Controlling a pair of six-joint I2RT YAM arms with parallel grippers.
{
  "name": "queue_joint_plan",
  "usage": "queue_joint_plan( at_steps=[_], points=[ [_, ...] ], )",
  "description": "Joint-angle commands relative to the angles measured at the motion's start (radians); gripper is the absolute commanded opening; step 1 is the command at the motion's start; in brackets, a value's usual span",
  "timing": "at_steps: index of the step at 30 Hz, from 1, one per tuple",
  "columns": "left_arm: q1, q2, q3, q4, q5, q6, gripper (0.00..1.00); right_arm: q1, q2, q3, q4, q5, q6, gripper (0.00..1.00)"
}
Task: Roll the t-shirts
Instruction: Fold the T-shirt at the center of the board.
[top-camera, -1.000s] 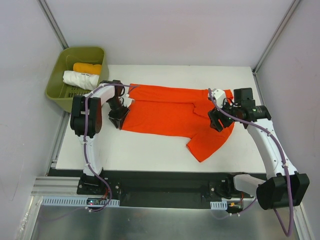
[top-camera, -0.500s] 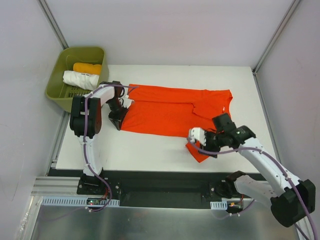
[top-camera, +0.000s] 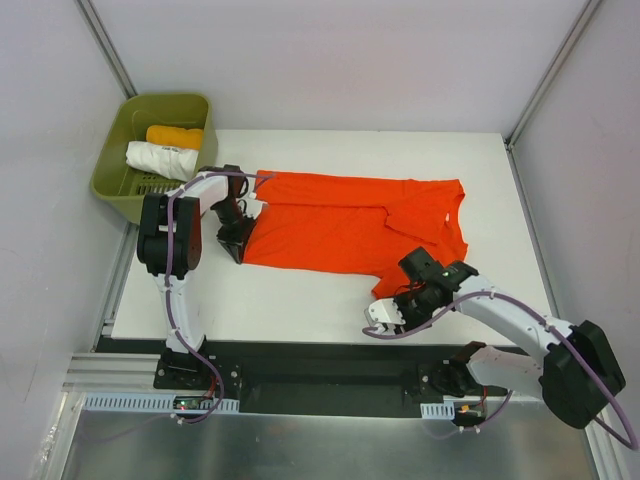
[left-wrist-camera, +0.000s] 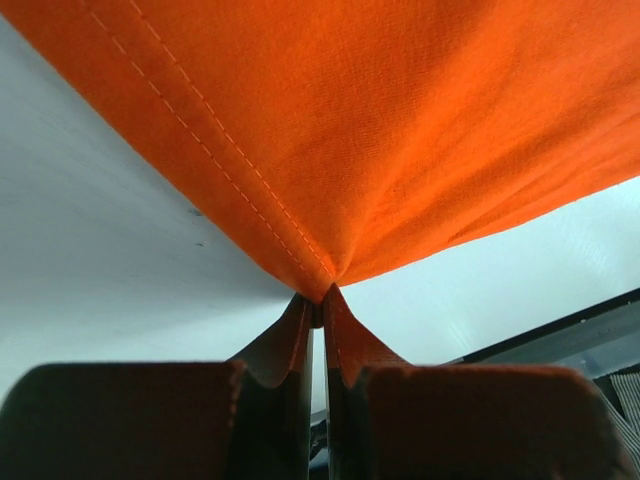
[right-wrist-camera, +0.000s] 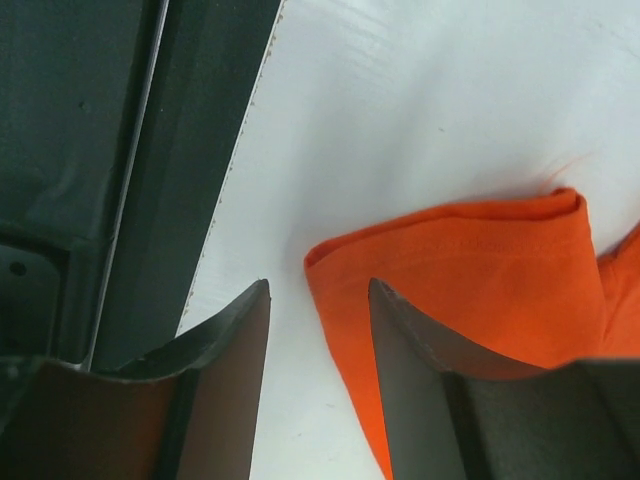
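Observation:
A red-orange t-shirt (top-camera: 340, 225) lies spread flat across the white table (top-camera: 290, 300), its neck to the right. My left gripper (top-camera: 239, 237) is at the shirt's left edge. In the left wrist view this gripper (left-wrist-camera: 320, 297) is shut on the stitched hem of the t-shirt (left-wrist-camera: 380, 130), which rises from the pinch. My right gripper (top-camera: 388, 304) sits low at the near sleeve. In the right wrist view it (right-wrist-camera: 318, 290) stands open, with the folded sleeve corner (right-wrist-camera: 450, 280) reaching in between the fingers and lying against the right finger (right-wrist-camera: 410, 340).
A green basket (top-camera: 112, 185) stands off the table's far left corner, holding a white roll (top-camera: 160, 158) and a yellow-orange roll (top-camera: 174, 135). The table's near edge and a dark rail (right-wrist-camera: 150, 150) lie just beside the right gripper. Grey walls enclose the table.
My right arm has swung from the shirt's neck at the far right down to the near sleeve, its jaws narrowing. The left gripper has shut on the hem.

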Motion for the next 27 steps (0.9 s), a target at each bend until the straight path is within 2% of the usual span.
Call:
queue_joint_plan(
  at_steps=[1,5,13,27],
  points=[
    [-0.005,0.026,-0.064,0.013,0.033,-0.021,0.0,0.024,0.069,0.003,0.048,-0.01,-0.054,0.45],
    [-0.005,0.023,-0.066,0.013,0.026,-0.018,0.0,0.044,0.114,0.0,0.063,0.004,-0.064,0.39],
    [-0.005,0.027,-0.05,0.004,0.01,-0.007,0.0,0.075,0.129,-0.021,0.065,0.035,-0.064,0.36],
    [-0.005,0.055,-0.004,-0.016,0.0,0.005,0.0,0.073,0.051,-0.073,0.059,0.087,-0.018,0.4]
  ],
)
